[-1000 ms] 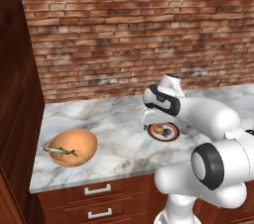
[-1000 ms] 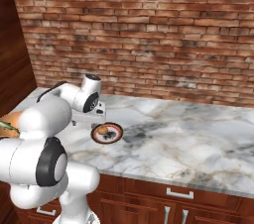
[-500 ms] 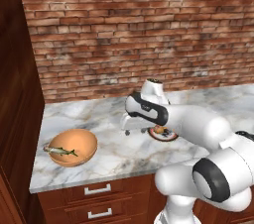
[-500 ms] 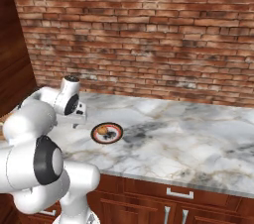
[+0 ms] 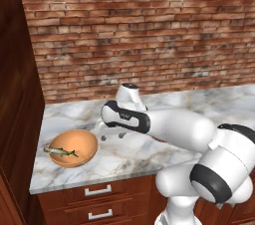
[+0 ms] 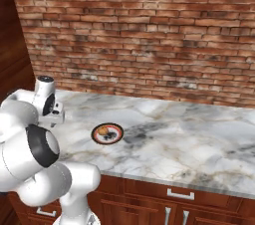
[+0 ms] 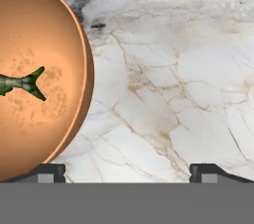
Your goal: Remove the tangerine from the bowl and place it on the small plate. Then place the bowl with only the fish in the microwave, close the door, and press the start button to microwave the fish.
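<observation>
My arm reaches low and left across the counter (image 5: 129,157), wrist bent down, with the gripper (image 5: 110,133) hanging just right of the bowl (image 5: 74,148). In the hand view I see both fingertips (image 7: 48,173) spread wide with nothing between them. The fish (image 5: 61,152) lies in the bowl. The tangerine (image 6: 103,130) sits on the small plate (image 6: 107,134), well apart from the bowl.
</observation>
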Available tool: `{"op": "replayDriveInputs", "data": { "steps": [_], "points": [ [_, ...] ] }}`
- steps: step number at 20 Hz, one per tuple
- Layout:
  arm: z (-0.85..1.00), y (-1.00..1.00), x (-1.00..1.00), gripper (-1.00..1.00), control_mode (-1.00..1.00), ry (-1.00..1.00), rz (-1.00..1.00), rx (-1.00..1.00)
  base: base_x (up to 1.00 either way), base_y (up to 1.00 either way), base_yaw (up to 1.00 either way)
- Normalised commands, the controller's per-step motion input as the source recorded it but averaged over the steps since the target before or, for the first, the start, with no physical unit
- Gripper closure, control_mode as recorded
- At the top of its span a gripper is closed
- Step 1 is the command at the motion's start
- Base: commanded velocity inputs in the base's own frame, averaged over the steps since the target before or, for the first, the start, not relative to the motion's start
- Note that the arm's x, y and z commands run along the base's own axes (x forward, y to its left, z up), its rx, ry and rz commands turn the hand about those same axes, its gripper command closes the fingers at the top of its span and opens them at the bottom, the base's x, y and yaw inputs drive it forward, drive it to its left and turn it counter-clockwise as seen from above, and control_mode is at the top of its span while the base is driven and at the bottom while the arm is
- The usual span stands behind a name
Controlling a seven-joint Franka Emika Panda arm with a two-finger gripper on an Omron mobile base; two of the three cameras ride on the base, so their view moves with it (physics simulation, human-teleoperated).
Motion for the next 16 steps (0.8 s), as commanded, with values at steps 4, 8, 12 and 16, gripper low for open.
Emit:
{"op": "replayDriveInputs", "data": {
  "steps": [4, 8, 12, 16],
  "points": [
    [0.00, 0.21, 0.00, -1.00, -1.00, 0.00, 0.00, 0.06, 0.00, 0.00, 0.00],
    [-0.02, 0.22, 0.03, -1.00, -1.00, 0.00, 0.00, 0.02, 0.00, 0.00, 0.00],
    [-0.24, 0.46, 0.25, -1.00, -1.00, 0.00, 0.00, 0.00, 0.00, 0.00, 0.00],
    [-0.30, 0.37, 0.37, -1.00, -1.00, 0.00, 0.00, 0.00, 0.00, 0.00, 0.00]
  ]
}}
